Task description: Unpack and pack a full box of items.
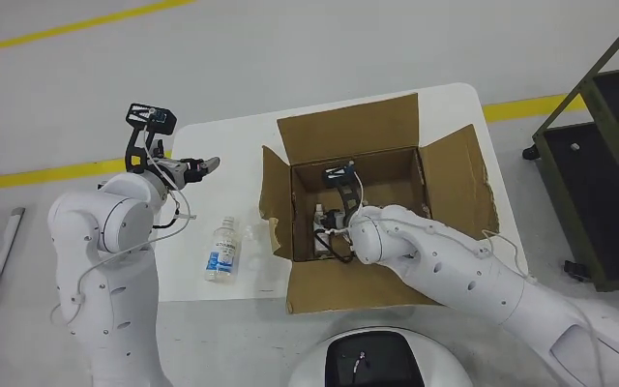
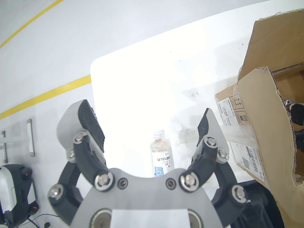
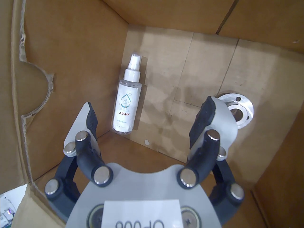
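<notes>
An open cardboard box [image 1: 372, 131] stands on the white table [image 1: 232, 140], flaps spread. Inside it, a white spray bottle [image 3: 128, 98] lies on the box floor by one wall, and a round metal flange [image 3: 239, 111] lies near the opposite side. My right gripper [image 3: 149, 104] hangs open inside the box [image 3: 71, 36], above the floor between the two items and holding nothing. A clear bottle with a blue-and-white label [image 1: 222, 250] lies on the table to the left of the box. My left gripper [image 2: 145, 110] is open and empty, raised above the table beyond that bottle [image 2: 161, 153].
The table's left half is bare apart from the lying bottle. A green metal cart [image 1: 580, 174] stands on the floor to the right of the table. Yellow floor lines [image 1: 58, 174] run past the table. The box's left flap [image 2: 261, 110] sticks out toward my left gripper.
</notes>
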`<state>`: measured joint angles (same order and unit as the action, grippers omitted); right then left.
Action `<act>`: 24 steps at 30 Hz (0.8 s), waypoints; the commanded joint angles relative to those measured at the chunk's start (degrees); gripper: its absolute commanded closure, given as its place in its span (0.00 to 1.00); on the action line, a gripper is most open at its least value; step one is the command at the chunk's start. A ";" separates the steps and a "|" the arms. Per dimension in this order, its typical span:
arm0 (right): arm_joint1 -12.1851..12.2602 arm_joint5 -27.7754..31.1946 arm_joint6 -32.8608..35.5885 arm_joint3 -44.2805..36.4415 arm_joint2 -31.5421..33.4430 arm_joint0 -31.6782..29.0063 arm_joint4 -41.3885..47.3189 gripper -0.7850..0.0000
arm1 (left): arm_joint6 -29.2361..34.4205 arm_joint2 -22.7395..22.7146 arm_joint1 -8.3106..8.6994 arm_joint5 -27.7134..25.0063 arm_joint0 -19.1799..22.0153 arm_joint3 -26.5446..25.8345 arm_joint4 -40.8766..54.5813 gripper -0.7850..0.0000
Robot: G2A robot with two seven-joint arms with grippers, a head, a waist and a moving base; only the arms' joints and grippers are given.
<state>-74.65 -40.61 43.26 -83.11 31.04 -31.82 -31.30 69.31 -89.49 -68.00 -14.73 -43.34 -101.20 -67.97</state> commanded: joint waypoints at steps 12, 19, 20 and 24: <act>-3.14 5.83 -7.12 7.05 5.03 -2.02 10.88 0.00 | 0.00 0.00 0.00 0.00 0.00 0.00 0.00 0.00; -2.41 15.72 -4.23 9.49 10.22 -2.71 14.63 0.00 | 0.00 0.00 0.00 0.00 0.00 0.00 0.00 0.00; -2.25 16.90 -3.34 9.46 10.63 -2.60 14.31 0.00 | 0.00 0.00 0.00 0.00 0.00 0.00 0.00 0.00; -1.88 20.17 1.73 9.59 11.56 -1.84 13.95 0.00 | 0.00 0.00 0.00 0.00 0.00 0.00 0.00 0.00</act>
<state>-76.54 -21.09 43.90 -73.49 42.44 -33.84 -17.58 69.31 -89.49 -68.00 -14.73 -43.34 -101.20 -67.97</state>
